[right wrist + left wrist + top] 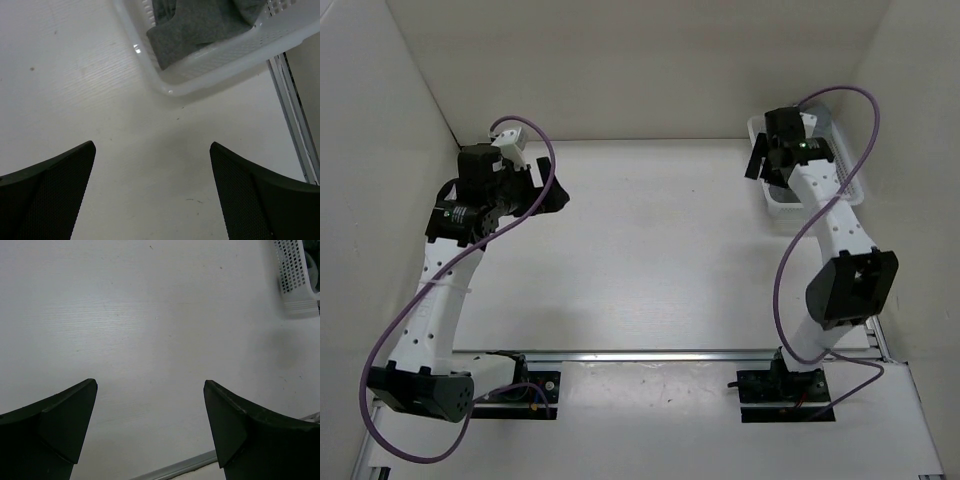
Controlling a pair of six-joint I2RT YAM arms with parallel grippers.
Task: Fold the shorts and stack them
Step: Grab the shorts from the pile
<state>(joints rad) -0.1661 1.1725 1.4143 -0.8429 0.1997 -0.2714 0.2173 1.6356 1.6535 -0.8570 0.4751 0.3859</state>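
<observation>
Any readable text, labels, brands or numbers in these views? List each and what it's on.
None to read. No lettering, number or logo shows on the basket, the shorts lying in it or the table, and the small white print on the black motor housings of both arms is too blurred to read.

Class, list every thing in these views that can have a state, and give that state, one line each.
shorts: unfolded, bunched in the basket
basket: upright, holding the shorts
left gripper: open, empty, above the table
right gripper: open, empty, near the basket
</observation>
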